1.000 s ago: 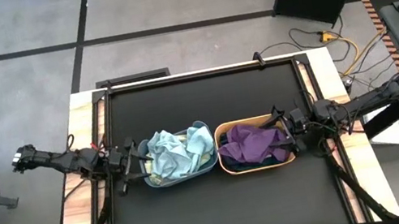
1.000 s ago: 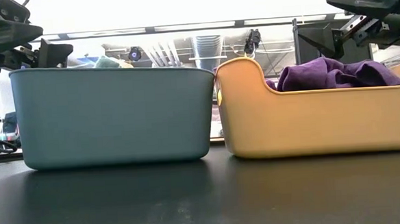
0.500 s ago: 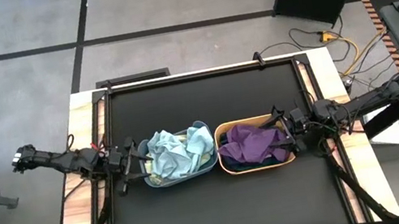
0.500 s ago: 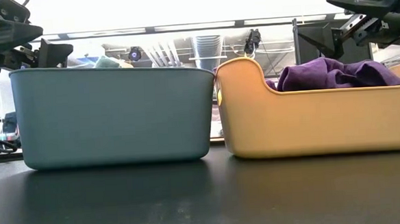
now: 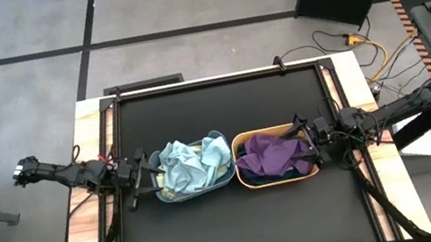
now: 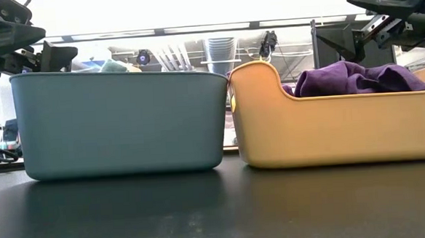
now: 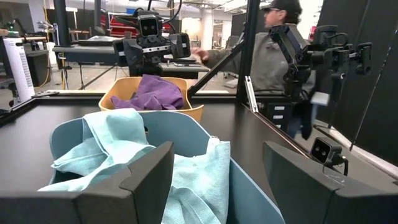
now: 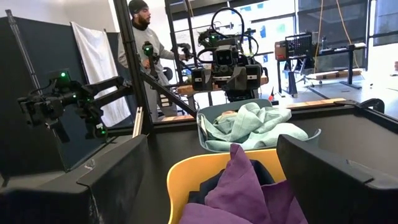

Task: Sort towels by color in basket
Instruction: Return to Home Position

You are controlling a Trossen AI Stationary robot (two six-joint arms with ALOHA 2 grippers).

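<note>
**Two bins side by side, an arm at each end**

On the black table [image 5: 234, 224], the blue bin [image 6: 125, 123] stands left, just beside the yellow bin [image 6: 330, 131]. The left gripper [image 5: 140, 178] and right gripper [image 5: 320, 145] flank them, fingers spread, holding nothing. Light blue and pale green towels [image 5: 192, 165] fill the blue bin. A purple towel [image 5: 273, 155] lies over dark cloth [image 8: 205, 185] in the yellow bin. Only the wrist views show a person [image 7: 273, 53] beyond the table.

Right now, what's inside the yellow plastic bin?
A crumpled purple towel lies on top, filling most of the yellow plastic bin. A dark cloth edge shows beneath it; anything deeper is covered.
</note>
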